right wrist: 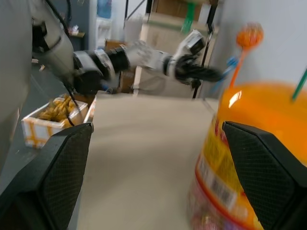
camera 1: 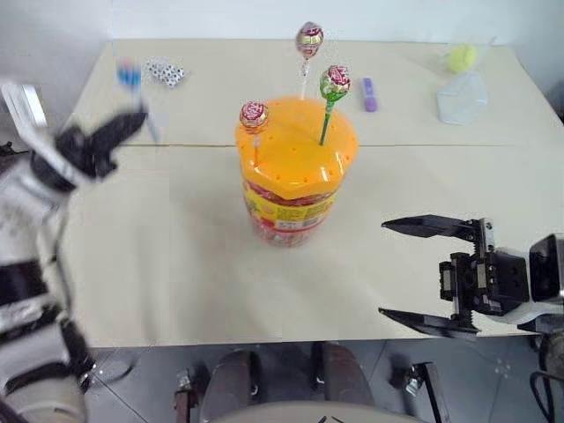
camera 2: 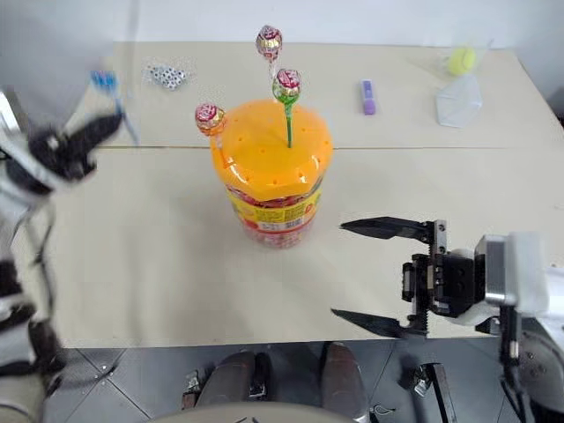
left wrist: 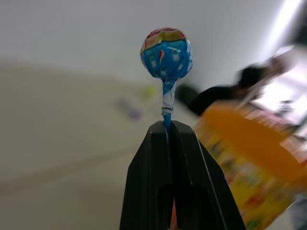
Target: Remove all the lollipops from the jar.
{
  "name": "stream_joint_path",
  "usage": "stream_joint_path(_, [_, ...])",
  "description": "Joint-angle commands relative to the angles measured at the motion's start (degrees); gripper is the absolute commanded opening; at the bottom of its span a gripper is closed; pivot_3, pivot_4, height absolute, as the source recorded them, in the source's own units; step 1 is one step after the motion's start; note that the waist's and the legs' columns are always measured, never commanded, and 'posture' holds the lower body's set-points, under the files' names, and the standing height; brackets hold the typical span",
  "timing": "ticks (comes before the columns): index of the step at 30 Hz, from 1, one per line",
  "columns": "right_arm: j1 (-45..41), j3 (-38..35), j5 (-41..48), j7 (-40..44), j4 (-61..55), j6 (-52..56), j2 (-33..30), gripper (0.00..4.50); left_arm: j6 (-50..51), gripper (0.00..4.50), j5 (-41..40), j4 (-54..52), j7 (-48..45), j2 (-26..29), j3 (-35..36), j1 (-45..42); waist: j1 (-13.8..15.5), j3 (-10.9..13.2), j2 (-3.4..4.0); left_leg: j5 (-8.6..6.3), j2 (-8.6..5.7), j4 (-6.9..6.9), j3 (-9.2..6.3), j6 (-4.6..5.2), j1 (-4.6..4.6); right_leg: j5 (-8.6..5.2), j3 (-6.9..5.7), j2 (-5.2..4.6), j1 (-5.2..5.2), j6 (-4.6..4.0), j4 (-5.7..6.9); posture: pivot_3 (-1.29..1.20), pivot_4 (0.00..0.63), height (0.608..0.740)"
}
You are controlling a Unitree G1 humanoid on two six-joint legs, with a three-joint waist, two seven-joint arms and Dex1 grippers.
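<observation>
Head camera: the jar (camera 1: 293, 176) stands mid-worktop (camera 1: 176, 264), three lollipops (camera 1: 335, 84) upright in its orange lid; the left claw (camera 1: 119, 130) carries a blue lollipop (camera 1: 129, 74) off to the left, while the right claw (camera 1: 423, 275) waits wide apart beside the jar. Left wrist: jaws pinched on the blue stick just under the candy. Right wrist: jar close ahead. Light, thin-stemmed sweets likely grip best high on the stick.

Bright, even light; the left pincer (camera 1: 132, 123) smeared by motion blur.
</observation>
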Motion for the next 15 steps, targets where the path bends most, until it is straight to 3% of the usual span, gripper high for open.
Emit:
stream_joint_path(1, [-0.8,0.8,-4.7,5.7,6.3,-2.3,-0.9,4.50,3.0,0.03,5.3,-12.2,1.1,5.3,2.8,19.0,-0.1,0.0,-0.18,-0.07,0.33,0.02,0.02,-0.05,-0.04,0.00,0.01,0.00,-0.04,-0.01,-0.04,0.00,0.150,0.740])
stream_joint_path(4, [-1.5,0.8,-6.2,6.3,9.3,-2.9,0.2,4.50,2.5,0.03,7.1,-15.8,3.0,4.6,4.6,27.9,1.5,0.0,-0.35,-0.20,0.39,0.17,-0.15,-0.09,-0.18,-0.02,-0.10,-0.03,-0.02,-0.04,-0.18,0.00,0.150,0.740])
stream_joint_path(7, [-1.9,1.3,-7.0,6.6,10.4,-2.8,1.0,4.50,-1.0,0.03,10.5,-16.2,4.1,3.3,3.5,32.2,2.1,-0.1,-0.06,-0.28,0.38,0.16,-0.18,-0.24,-0.15,-0.05,-0.10,-0.20,0.00,-0.12,-0.50,0.00,0.150,0.740])
stream_joint_path(11, [-2.7,1.4,-6.3,5.5,9.9,-1.7,1.9,4.50,-5.4,0.95,10.3,-15.8,1.6,2.8,3.4,30.8,2.1,-0.2,0.25,-0.45,0.58,0.14,-0.09,-0.63,-0.06,-0.10,-0.18,-0.13,-0.02,-0.35,-0.42,0.00,0.150,0.740])
stream_joint_path(15, [-3.2,0.4,-5.0,2.3,8.4,-0.7,3.4,4.50,-15.9,2.18,12.1,-10.9,-5.4,5.5,4.5,25.8,2.3,-0.1,0.26,-0.32,0.66,0.12,-0.06,-0.60,0.00,-0.23,-0.33,-0.01,-0.13,-0.59,-0.13,0.00,0.150,0.740])
